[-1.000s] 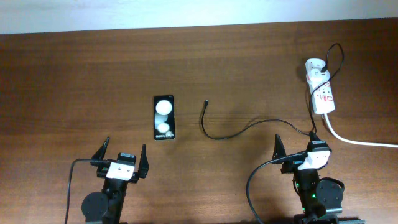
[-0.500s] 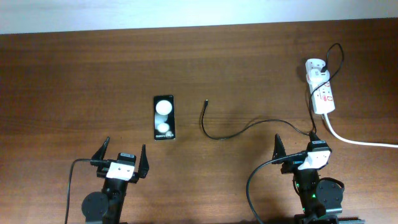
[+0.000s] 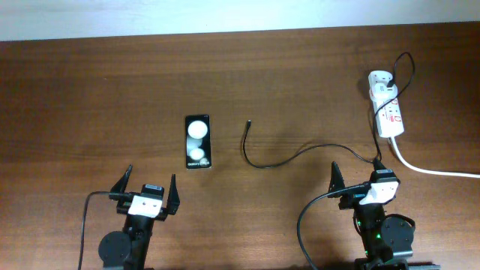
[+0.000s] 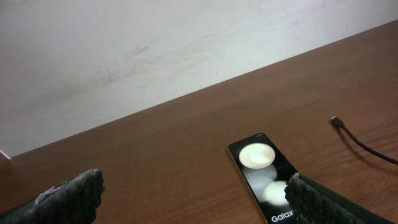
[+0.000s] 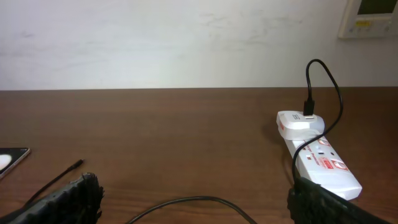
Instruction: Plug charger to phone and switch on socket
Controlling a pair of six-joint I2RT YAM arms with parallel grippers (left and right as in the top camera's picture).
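Note:
The black phone (image 3: 198,142) lies flat left of centre, its screen showing two white round reflections; it also shows in the left wrist view (image 4: 263,174). The thin black charger cable (image 3: 279,160) runs from its loose plug tip (image 3: 247,123) across the table to the white adapter (image 3: 381,80) in the white socket strip (image 3: 388,109) at the far right. The strip also shows in the right wrist view (image 5: 318,157), and the cable tip does too (image 5: 77,163). My left gripper (image 3: 145,192) is open and empty, near the front edge below the phone. My right gripper (image 3: 355,180) is open and empty, over the cable.
A thick white cord (image 3: 435,170) leaves the strip toward the right edge. A pale wall (image 4: 155,43) stands behind the table's far edge. A wall panel (image 5: 369,17) shows at the upper right in the right wrist view.

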